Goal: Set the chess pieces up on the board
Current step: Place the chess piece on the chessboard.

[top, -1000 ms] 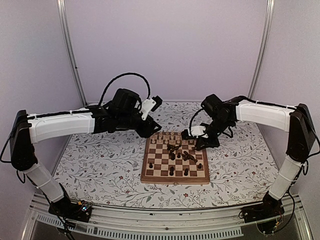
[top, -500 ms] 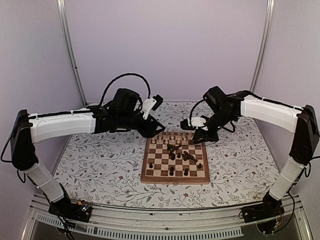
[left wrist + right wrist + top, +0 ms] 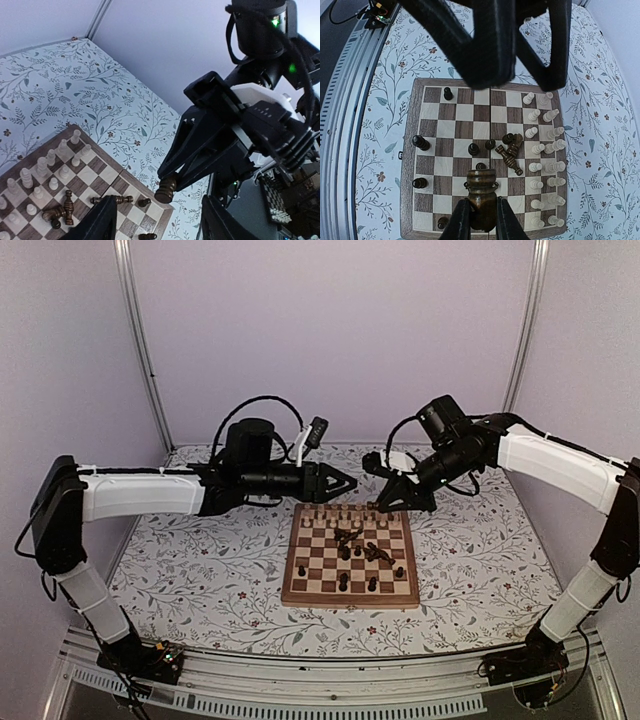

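right gripper (image 3: 383,504) is up above the far edge of the board (image 3: 345,602), jaws narrow and clamped on one dark piece (image 3: 481,192). its wrist view looks straight down the piece: turned wood, a wide ring at the top end, pinched low between the two fingers (image 3: 462,220).

left gripper (image 3: 350,483) hangs above the table (image 3: 200,550) just past the board's far left corner. it points across at the right gripper, jaws standing wide with nothing between them. the two grippers face each other, near but apart. from the left wrist the dark piece shows at the very tip of the other arm's fingers, clear of the squares below.

on the board, the pale pieces (image 3: 345,512) stand upright in two ranks along the far side. the dark pieces (image 3: 365,550) are a mess in the middle: two lie toppled across each other, another lies apart from them. others stand singly on scattered squares toward the near side.

as for writing, two green lights (image 3: 274,21) glow on the right arm's wrist. any lettering on either arm is too small to read.
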`<action>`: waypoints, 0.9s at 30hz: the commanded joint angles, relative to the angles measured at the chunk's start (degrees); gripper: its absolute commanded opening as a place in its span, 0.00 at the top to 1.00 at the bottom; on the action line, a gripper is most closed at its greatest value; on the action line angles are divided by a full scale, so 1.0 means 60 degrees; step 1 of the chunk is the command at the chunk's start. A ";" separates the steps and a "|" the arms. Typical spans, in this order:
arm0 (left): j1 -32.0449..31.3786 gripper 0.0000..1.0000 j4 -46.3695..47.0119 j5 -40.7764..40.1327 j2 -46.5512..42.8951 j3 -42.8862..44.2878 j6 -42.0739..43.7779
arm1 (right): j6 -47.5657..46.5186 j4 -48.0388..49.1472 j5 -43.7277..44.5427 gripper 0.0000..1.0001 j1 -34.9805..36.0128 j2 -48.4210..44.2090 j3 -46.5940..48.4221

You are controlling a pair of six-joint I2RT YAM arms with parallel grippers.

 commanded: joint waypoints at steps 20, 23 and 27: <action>-0.0480 0.58 0.1693 0.2228 0.1955 0.0588 -0.1770 | 0.0356 0.0178 -0.0370 0.87 -0.0012 -0.0346 0.0195; -0.0482 0.64 0.1790 0.2372 0.2079 0.0710 -0.1804 | 0.0327 0.0147 -0.0349 0.88 0.0009 -0.0309 0.0180; -0.0496 0.73 0.2020 0.2568 0.2217 0.0731 -0.1949 | 0.0352 0.0138 -0.0347 0.87 0.0012 -0.0305 0.0152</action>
